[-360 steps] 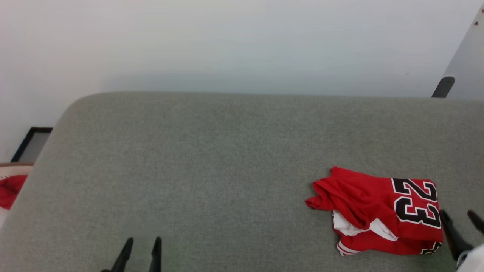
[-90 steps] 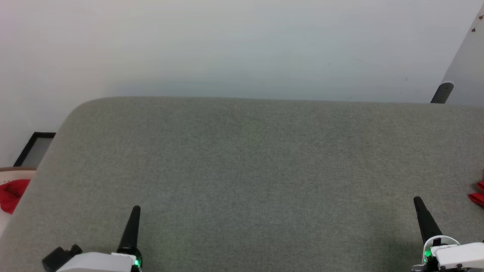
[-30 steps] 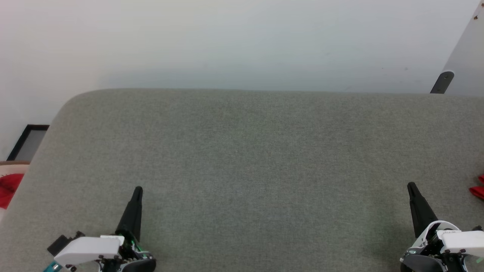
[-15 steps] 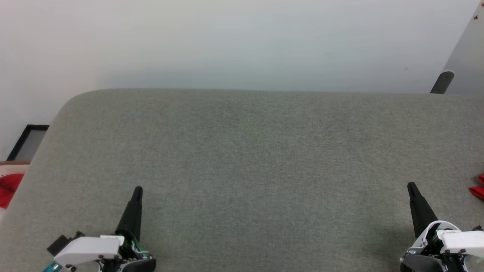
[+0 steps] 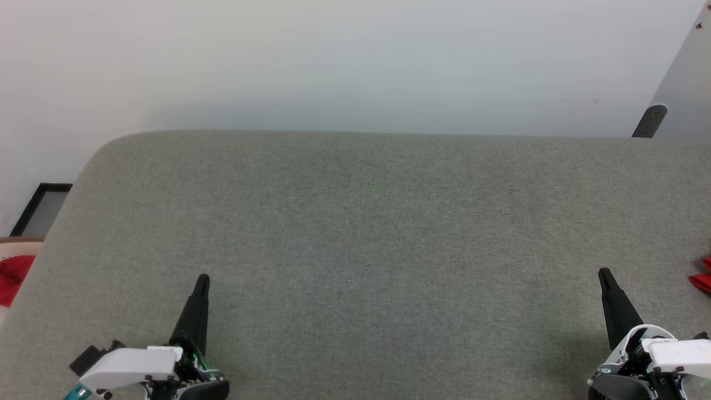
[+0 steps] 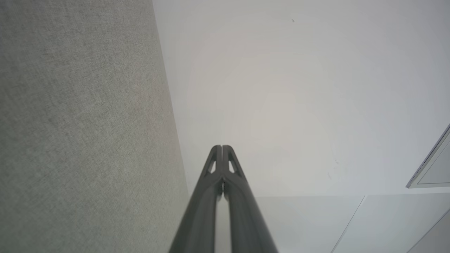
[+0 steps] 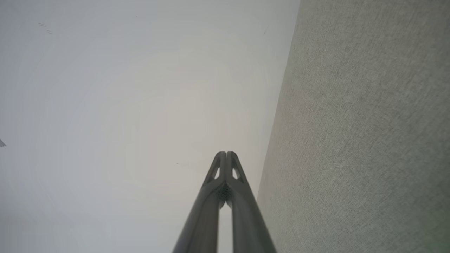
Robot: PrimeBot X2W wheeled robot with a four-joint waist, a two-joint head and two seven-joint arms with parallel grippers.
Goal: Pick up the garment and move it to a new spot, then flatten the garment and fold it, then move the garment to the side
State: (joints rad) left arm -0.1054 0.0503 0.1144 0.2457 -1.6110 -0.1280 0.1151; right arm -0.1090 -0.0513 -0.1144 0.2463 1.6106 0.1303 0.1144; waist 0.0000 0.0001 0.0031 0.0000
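Garment corner at right edge, grey fabric surface

no readable text anywhere

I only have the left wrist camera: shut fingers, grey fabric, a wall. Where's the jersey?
Observer: In the head view a sliver of red cloth, likely the garment, lies at the far right edge of the grey surface.
Operator: Is the right gripper holding it?
Observer: No. The right gripper sits left of that sliver, apart from it, with its fingers pressed together on nothing.
Operator: Anything on my side?
Observer: A plain red cloth lies beyond the grey surface's left edge, well apart from the left gripper.
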